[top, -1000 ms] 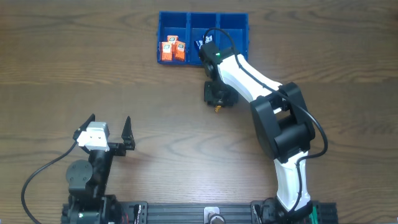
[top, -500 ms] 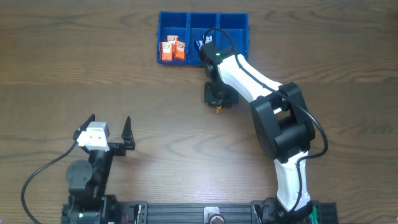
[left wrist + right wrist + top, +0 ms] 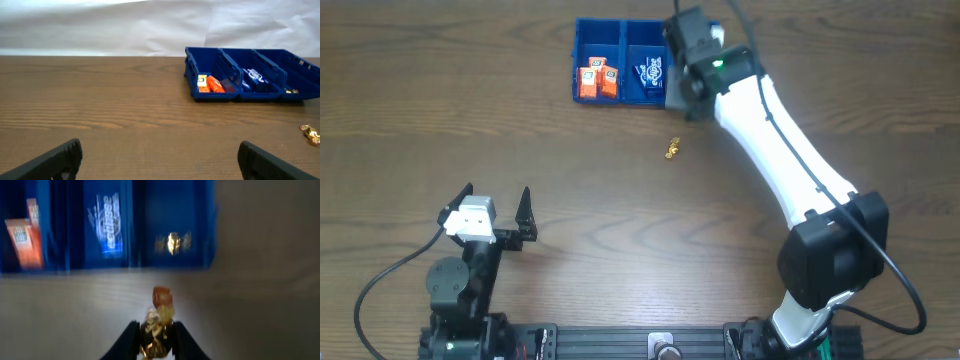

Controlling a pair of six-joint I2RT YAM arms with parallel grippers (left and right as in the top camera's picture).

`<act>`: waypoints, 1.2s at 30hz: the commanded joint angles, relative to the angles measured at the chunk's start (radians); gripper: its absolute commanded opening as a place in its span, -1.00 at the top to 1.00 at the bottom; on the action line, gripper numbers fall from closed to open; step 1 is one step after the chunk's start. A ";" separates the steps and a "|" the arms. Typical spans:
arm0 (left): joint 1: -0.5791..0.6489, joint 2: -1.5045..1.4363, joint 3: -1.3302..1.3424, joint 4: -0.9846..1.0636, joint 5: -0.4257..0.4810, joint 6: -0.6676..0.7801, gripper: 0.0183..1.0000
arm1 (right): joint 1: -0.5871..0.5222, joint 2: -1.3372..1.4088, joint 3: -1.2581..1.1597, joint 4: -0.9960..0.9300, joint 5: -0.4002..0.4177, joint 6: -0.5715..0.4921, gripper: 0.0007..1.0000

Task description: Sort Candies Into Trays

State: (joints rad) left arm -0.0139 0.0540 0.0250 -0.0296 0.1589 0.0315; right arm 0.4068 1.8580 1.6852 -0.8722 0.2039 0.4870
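A blue three-compartment tray (image 3: 585, 40) sits at the table's far side, with orange packs (image 3: 598, 80) in its left bin and blue packs (image 3: 648, 72) in the middle. In the right wrist view my right gripper (image 3: 156, 337) is shut on a gold-wrapped candy (image 3: 157, 327), lifted just short of the tray (image 3: 65, 230), whose right bin holds another gold candy (image 3: 172, 242). From above, the right gripper (image 3: 682, 95) hangs at the tray's near right corner. One more gold candy (image 3: 671, 150) lies on the wood nearby. My left gripper (image 3: 497, 195) stands open at the near left.
Bare wooden table (image 3: 470, 110) spreads between the left arm and the tray. In the left wrist view the tray (image 3: 240, 75) is far ahead and the loose gold candy (image 3: 311, 134) lies at the right edge. A white backdrop (image 3: 100, 25) closes the far side.
My right gripper has risen from the table and swung toward the tray's right bin, carrying a gold candy. One gold candy stays on the wood where it was working. The left arm is still.
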 commanded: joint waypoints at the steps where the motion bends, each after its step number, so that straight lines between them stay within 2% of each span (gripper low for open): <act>1: 0.000 -0.006 -0.020 -0.033 0.018 0.014 -1.00 | -0.043 0.044 0.013 0.276 0.077 -0.180 0.93; 9: 0.000 -0.006 -0.020 -0.033 0.018 0.014 -1.00 | -0.068 0.231 0.013 0.500 0.092 -0.182 0.93; 16: 0.000 -0.006 -0.020 -0.033 0.018 0.014 -1.00 | -0.082 0.285 0.012 0.512 0.118 -0.182 0.92; 17: 0.000 -0.006 -0.020 -0.033 0.018 0.014 -0.99 | -0.083 0.285 0.012 0.513 0.118 -0.182 0.83; 18: 0.000 -0.006 -0.020 -0.033 0.018 0.014 -1.00 | -0.083 0.285 0.012 0.513 0.117 -0.181 0.64; 20: 0.000 -0.006 -0.020 -0.033 0.018 0.014 -1.00 | -0.083 0.285 0.012 0.512 0.117 -0.181 0.41; 21: 0.000 -0.006 -0.020 -0.033 0.018 0.014 -1.00 | -0.083 0.285 0.012 0.512 0.117 -0.181 0.08; 22: 0.000 -0.006 -0.020 -0.033 0.018 0.014 -1.00 | -0.081 0.285 0.012 0.511 0.117 -0.182 -0.11; 24: 0.000 -0.006 -0.020 -0.033 0.018 0.014 -1.00 | -0.077 0.285 0.012 0.512 0.109 -0.182 -0.37; 27: 0.000 -0.006 -0.020 -0.033 0.018 0.014 -1.00 | -0.070 0.284 0.013 0.521 0.096 -0.182 -0.98; 32: 0.000 -0.006 -0.020 -0.033 0.018 0.014 -1.00 | -0.068 0.256 0.076 0.476 0.072 -0.182 -1.00; 36: 0.000 -0.006 -0.020 -0.033 0.018 0.014 -1.00 | -0.062 0.207 0.188 0.306 0.072 -0.181 -1.00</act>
State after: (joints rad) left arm -0.0139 0.0536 0.0250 -0.0296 0.1589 0.0315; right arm 0.3378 2.1464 1.7790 -0.4973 0.2768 0.3035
